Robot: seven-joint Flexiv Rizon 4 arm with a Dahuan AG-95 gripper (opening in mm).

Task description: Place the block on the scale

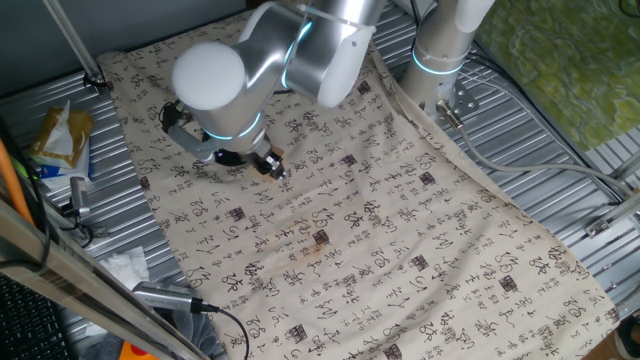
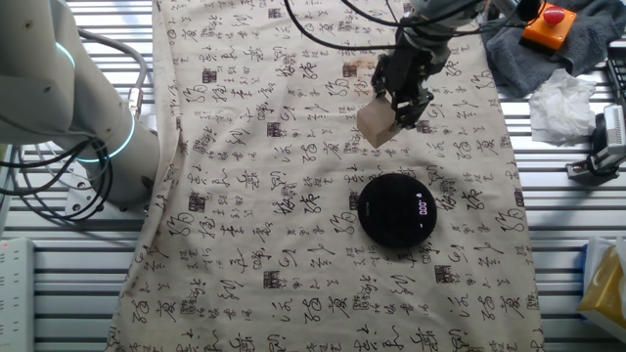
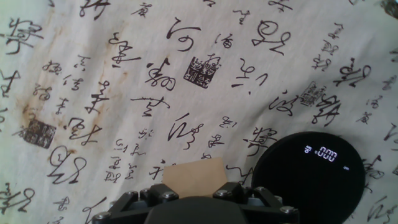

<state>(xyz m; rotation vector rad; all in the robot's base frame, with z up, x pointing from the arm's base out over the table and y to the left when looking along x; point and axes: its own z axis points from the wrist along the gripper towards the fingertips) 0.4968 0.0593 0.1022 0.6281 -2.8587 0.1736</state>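
The block (image 2: 376,122) is a pale tan wooden cube held between my gripper's (image 2: 389,115) fingers, lifted above the cloth. In the hand view the block (image 3: 194,177) shows just ahead of the gripper (image 3: 194,190), which is shut on it. The scale (image 2: 396,208) is a flat round black disc with a lit white "000" readout, lying on the cloth below and slightly right of the block. In the hand view the scale (image 3: 311,177) lies to the right of the block. In one fixed view the gripper (image 1: 274,166) shows under the arm, and the scale is hidden.
A cream cloth with black characters (image 2: 293,196) covers the table. It has a brown stain (image 1: 320,239). A grey cloth with an orange and red device (image 2: 548,24) and crumpled white tissue (image 2: 559,103) lie at the right edge. The robot base (image 1: 440,60) stands behind.
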